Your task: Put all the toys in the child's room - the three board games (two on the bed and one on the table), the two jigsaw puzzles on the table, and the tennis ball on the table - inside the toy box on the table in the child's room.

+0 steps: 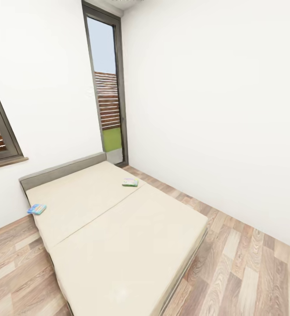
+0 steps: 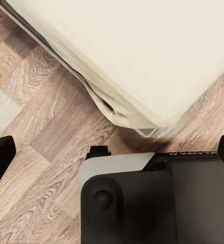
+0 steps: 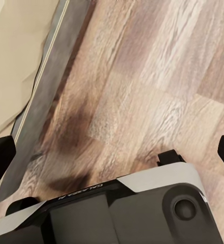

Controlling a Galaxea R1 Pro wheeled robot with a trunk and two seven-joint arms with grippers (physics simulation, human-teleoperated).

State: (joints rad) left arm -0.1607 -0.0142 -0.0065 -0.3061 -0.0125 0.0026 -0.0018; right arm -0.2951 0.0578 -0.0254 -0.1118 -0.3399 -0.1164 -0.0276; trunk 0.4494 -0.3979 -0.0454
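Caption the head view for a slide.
Two board games, blue and white-green, lie apart on the cream bed under white walls and a tall window.

Place: a home bedroom
Showing it: a low wide bed with cream mattresses and grey headboard (image 1: 118, 228) is sitting on brown wood-plank floor (image 1: 250, 272), under plain white walls (image 1: 206, 87) with a tall narrow window (image 1: 107, 87).

Bare mattress top on the bed (image 1: 118, 245) around two board games (image 1: 130, 182), open floor (image 1: 245, 272) alongside
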